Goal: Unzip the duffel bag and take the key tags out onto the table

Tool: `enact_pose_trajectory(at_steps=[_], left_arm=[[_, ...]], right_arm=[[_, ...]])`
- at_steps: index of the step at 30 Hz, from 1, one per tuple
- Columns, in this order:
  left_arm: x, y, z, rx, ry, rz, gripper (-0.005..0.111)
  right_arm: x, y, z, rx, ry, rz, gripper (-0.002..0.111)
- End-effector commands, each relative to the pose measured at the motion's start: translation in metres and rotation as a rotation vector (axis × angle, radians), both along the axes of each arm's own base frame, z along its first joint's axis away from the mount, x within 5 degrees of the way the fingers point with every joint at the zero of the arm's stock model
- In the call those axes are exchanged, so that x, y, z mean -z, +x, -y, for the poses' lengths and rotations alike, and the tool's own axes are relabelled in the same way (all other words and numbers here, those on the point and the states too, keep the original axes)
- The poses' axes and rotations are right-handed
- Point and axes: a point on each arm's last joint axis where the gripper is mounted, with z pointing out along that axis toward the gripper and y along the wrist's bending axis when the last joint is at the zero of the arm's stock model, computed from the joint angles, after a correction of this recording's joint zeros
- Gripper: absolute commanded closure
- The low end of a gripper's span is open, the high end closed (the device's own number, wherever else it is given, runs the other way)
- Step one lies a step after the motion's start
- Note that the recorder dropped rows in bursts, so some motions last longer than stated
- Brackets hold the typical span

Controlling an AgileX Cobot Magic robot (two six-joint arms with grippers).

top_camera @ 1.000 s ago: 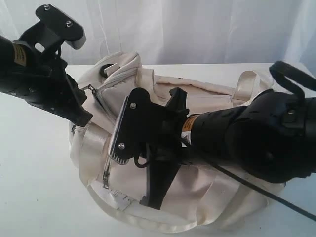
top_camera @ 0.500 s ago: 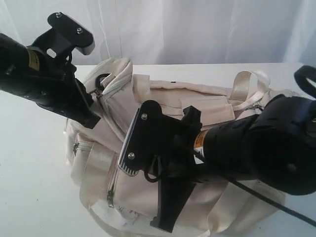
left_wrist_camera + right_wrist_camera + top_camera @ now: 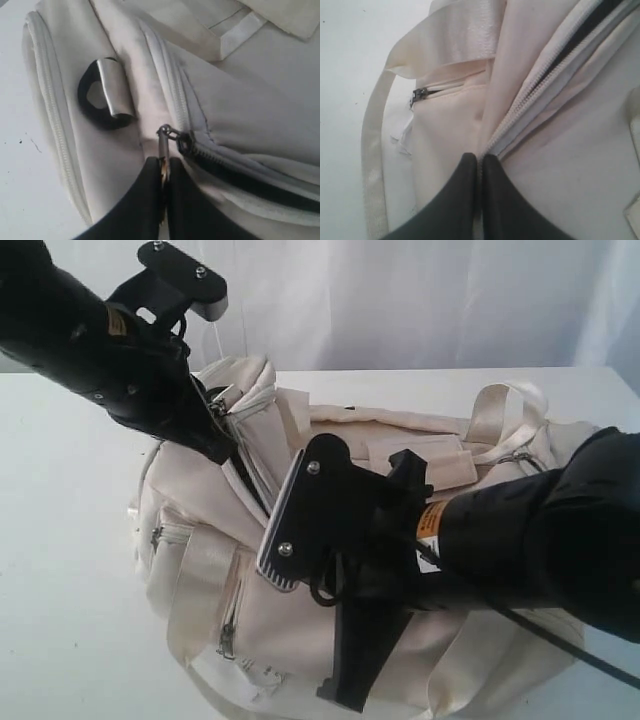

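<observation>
Duffel bag point(image 3: 200, 570): cream, lying on the white table point(image 3: 70, 540); main zipper partly open, dark lining showing.
Left gripper point(image 3: 163, 167): closed on the metal zipper pull point(image 3: 163, 142), near a black D-ring point(image 3: 92, 107); the left wrist and exterior views show this.
Right gripper point(image 3: 479, 161): fingers pressed together, apparently pinching bag fabric at the zipper edge.
The exterior view doesn't show the right grip.

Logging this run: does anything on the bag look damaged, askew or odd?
No damage or spill. The duffel bag sits crumpled and lopsided, one end drawn up where the left gripper pinches its zipper pull.
</observation>
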Motion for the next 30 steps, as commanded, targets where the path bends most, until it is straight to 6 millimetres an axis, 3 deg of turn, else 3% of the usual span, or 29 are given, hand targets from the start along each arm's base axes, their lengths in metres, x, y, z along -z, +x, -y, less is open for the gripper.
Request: enact_pose_trajectory(at_steps=[1,6,8,13,16,19,24,30], left_arm=[[-0.023,0.014,-0.006,-0.012,0.017,0.124,0.107],[-0.025,0.002,-0.005,0.092,0.072,-0.003,0.107],[-0.025,-0.007,-0.004,0.163,0.083,-0.069,0.107],[-0.033,-0.022,-0.012,0.213,0.122,-0.096,0.107],[-0.037,-0.028,-0.013,0.243,0.108,-0.099,0.107],[-0.04,-0.032,-0.011,0.292,0.084,-0.1,0.107],[-0.04,-0.033,-0.008,0.325,0.065,-0.096,0.107],[-0.04,-0.033,-0.008,0.325,0.065,-0.096,0.107]], right_arm=[[0.023,-0.016,0.018,-0.002,-0.22,-0.162,0.108],[0.016,-0.012,0.012,0.013,-0.128,-0.118,0.107],[0.002,-0.009,0.008,0.059,-0.032,-0.108,0.097],[-0.039,-0.006,0.004,0.078,0.217,0.002,0.048],[-0.053,-0.001,-0.003,0.089,0.385,0.076,0.046],[-0.052,0.005,-0.013,0.09,0.448,0.111,0.046],[-0.037,0.017,-0.036,0.087,0.513,0.149,0.046],[-0.015,0.032,-0.061,0.093,0.459,0.121,0.048]])
